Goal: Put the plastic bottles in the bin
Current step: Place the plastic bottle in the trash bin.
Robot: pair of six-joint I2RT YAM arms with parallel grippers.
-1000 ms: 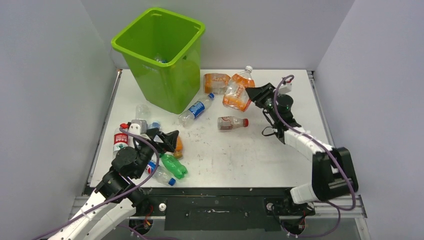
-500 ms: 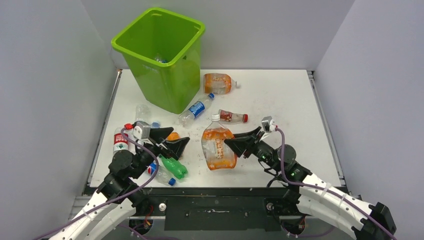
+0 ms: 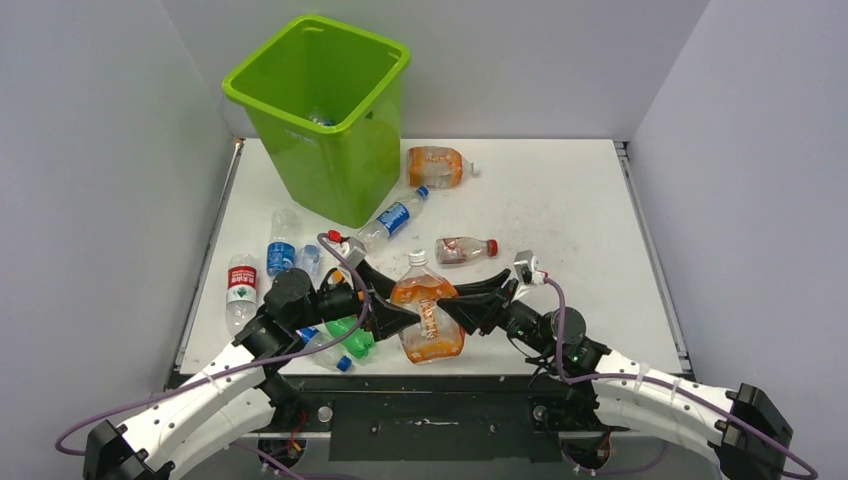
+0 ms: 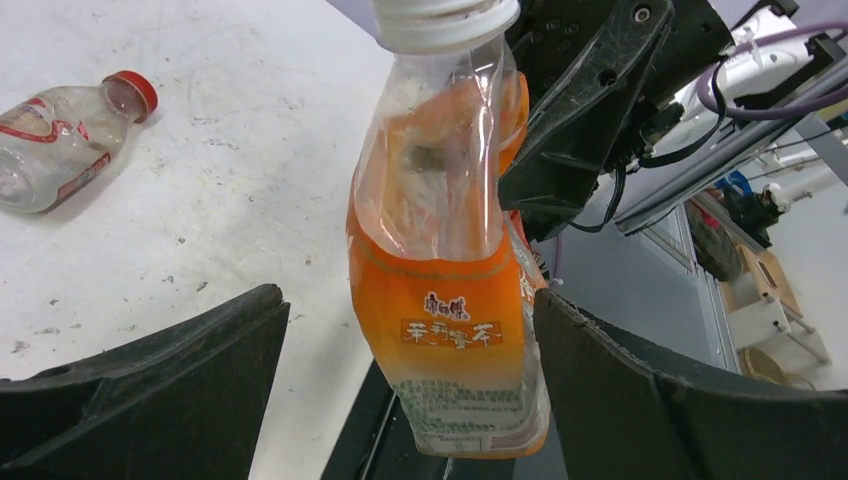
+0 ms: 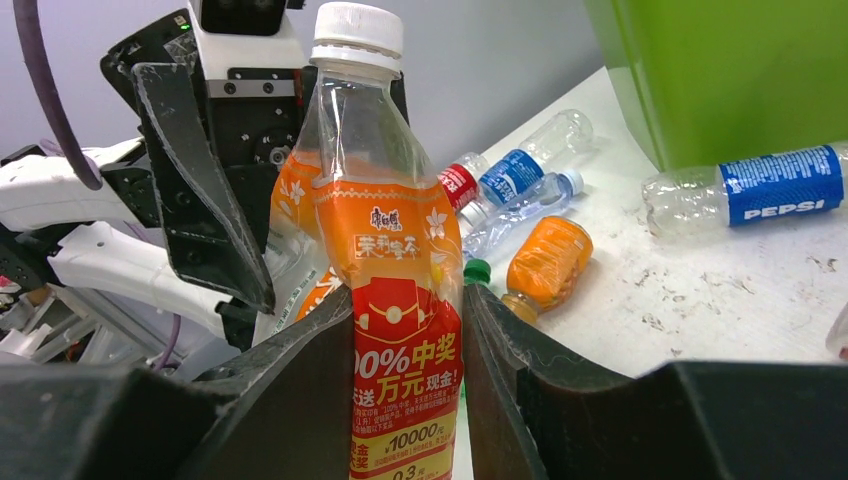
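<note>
A large orange bottle [image 3: 425, 318] with a white cap hangs upright above the table's near middle. My right gripper [image 3: 455, 310] is shut on its red-labelled lower body [image 5: 400, 260], one finger on each side. My left gripper [image 3: 388, 308] is open, its jaws standing wide on either side of the same bottle [image 4: 450, 300] from the left. The lime-green bin [image 3: 320, 110] stands at the far left with a bottle [image 3: 320, 120] inside. Loose bottles lie on the table: a Pepsi bottle [image 3: 393, 220], a crushed orange one [image 3: 438, 166] and a small red-capped one [image 3: 465, 248].
A green bottle [image 3: 350, 335] and a blue-capped clear one [image 3: 325, 352] lie under my left arm. A red-label bottle [image 3: 240, 290] and a blue-label bottle [image 3: 281, 245] lie at the left edge. A small orange bottle [image 5: 545, 265] lies left of the held one. Grey walls close in three sides.
My right gripper carried the large orange bottle from the far right to the near middle. My left arm swung right and its open jaws came around the bottle.
</note>
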